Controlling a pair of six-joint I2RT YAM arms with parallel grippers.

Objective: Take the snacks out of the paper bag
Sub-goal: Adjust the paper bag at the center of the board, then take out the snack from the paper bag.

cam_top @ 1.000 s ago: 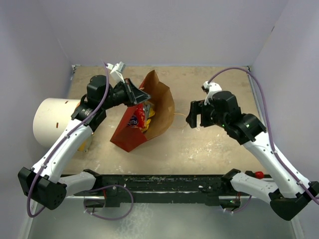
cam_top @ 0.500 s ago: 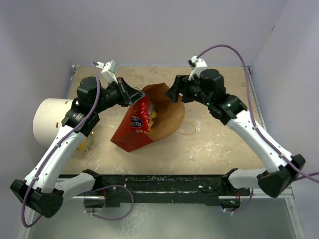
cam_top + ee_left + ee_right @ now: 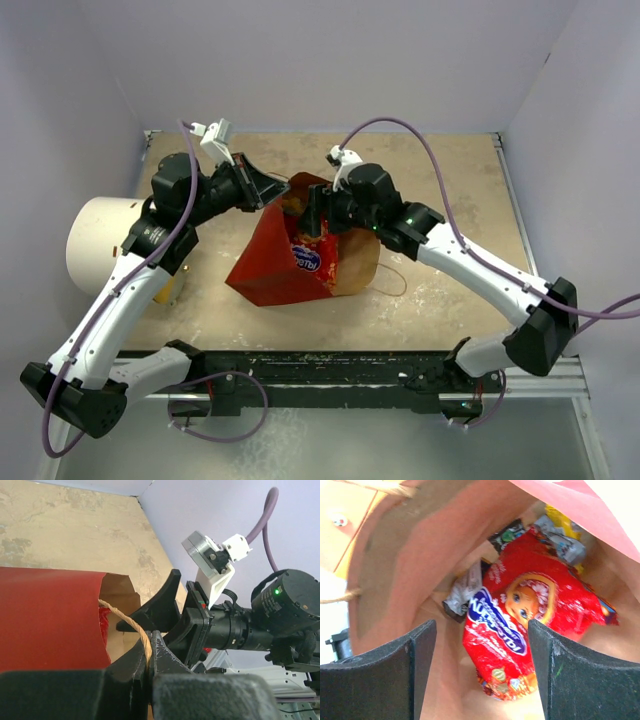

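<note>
The red paper bag [image 3: 262, 270] lies tilted in mid-table, its brown mouth facing up and right. My left gripper [image 3: 272, 188] is shut on the bag's tan string handle [image 3: 131, 622] and holds the near rim up. My right gripper [image 3: 318, 215] is open at the bag's mouth, its fingers [image 3: 422, 645] inside the opening. Between them lies a red glossy snack bag [image 3: 520, 630] with a blue-white logo, also seen from above [image 3: 308, 255]. Silver-grey packets [image 3: 462, 587], a dark pack [image 3: 507, 532] and yellow packs [image 3: 560, 520] lie deeper in the bag.
A white cylinder [image 3: 100, 240] stands at the left table edge beside my left arm. The bag's second string handle [image 3: 392, 282] trails on the table to the right. Lilac walls close in the back and sides.
My right arm swung left and its open gripper went into the bag's mouth. The bag tipped more upright, and the red snack bag slid lower inside. My left gripper kept hold of the handle.
</note>
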